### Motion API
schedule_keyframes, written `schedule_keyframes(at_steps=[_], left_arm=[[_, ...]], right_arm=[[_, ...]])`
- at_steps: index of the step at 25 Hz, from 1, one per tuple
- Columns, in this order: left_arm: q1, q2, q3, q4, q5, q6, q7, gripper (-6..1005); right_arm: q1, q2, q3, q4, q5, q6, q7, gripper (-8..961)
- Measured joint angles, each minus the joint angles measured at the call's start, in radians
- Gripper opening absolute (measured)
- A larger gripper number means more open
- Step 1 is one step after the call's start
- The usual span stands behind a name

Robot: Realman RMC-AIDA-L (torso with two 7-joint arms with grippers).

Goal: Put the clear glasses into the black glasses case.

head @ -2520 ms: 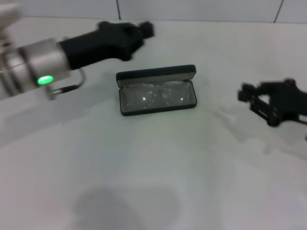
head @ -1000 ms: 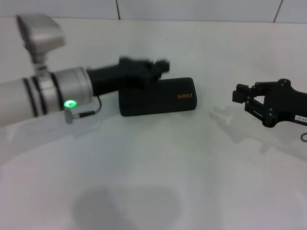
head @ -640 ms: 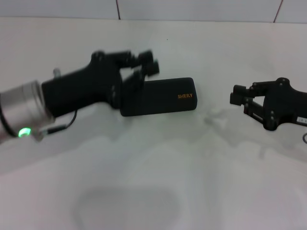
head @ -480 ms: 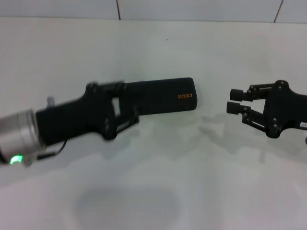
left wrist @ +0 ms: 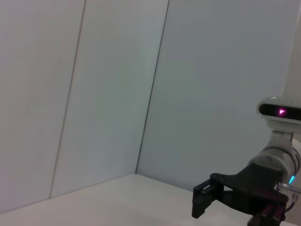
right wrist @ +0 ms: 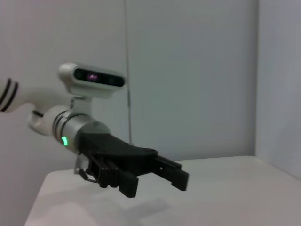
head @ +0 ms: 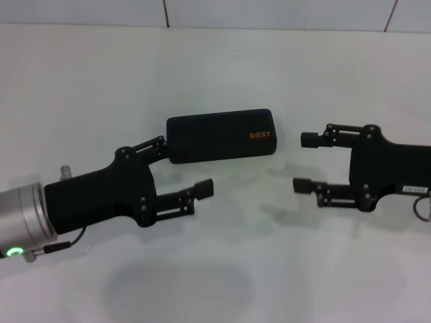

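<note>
The black glasses case (head: pixel 219 136) lies shut on the white table, its orange lettering facing up. The clear glasses are hidden; none of the views shows them. My left gripper (head: pixel 183 167) is open, just near-left of the case, with its upper finger (head: pixel 151 145) close to the case's left end; whether they touch I cannot tell. My right gripper (head: pixel 303 162) is open wide to the right of the case, a short gap away, and holds nothing. The right wrist view shows the left gripper (right wrist: pixel 155 181) from across the table. The left wrist view shows the right gripper (left wrist: pixel 203 202).
The white table (head: pixel 222 269) runs back to a tiled wall (head: pixel 269 12). A soft shadow lies on the table near the front.
The case, open 2.5 s ago with the glasses inside, is now shut. My left gripper drew back from the lid toward the near left. My right gripper moved closer and spread wider.
</note>
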Motion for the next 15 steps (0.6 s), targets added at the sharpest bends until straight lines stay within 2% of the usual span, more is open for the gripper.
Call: schedule_keyframes(at_steps=[7,10,15], left_arm=[[0.001,0.004,-0.002,-0.001,0.051,0.038,-0.005,834],[0.003,0.004,-0.001,-0.002,0.052,0.046,-0.005,883],[0.006,0.004,-0.002,0.001,0.076,0.050,-0.001,883]], right_arm=[[-0.008,0.000,-0.008,0.003,-0.004,-0.002,-0.020,824],[-0.011,0.000,-0.006,0.013,-0.004,-0.002,-0.045,834],[-0.008,0.000,-0.009,0.039,-0.006,-0.001,-0.054,850]])
